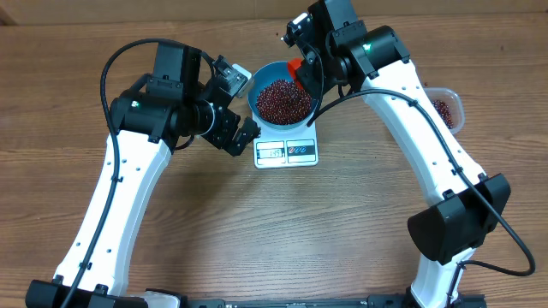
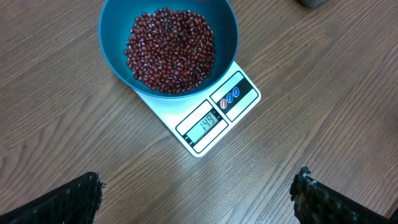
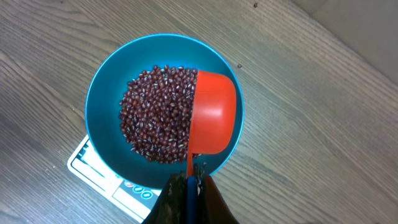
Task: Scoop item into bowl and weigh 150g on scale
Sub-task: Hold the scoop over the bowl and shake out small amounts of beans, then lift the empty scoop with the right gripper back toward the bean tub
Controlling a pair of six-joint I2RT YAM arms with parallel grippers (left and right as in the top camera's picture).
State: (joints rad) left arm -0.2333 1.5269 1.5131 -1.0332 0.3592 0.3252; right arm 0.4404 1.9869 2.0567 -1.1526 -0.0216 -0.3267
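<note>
One orange scoop (image 3: 214, 112) is clamped in the right hand (image 3: 189, 186), just ahead over one bowl (image 3: 99, 93) of beans (image 3: 155, 118) on one scale (image 2: 217, 118); the left hand (image 2: 196, 199) is held apart.

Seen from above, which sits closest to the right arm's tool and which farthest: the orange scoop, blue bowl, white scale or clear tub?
1. Orange plastic scoop, gripped by the right tool itself.
2. Round blue bowl, directly beneath it.
3. Flat white scale, under the bowl, toward the front.
4. Clear plastic tub, far off to the right.
</note>
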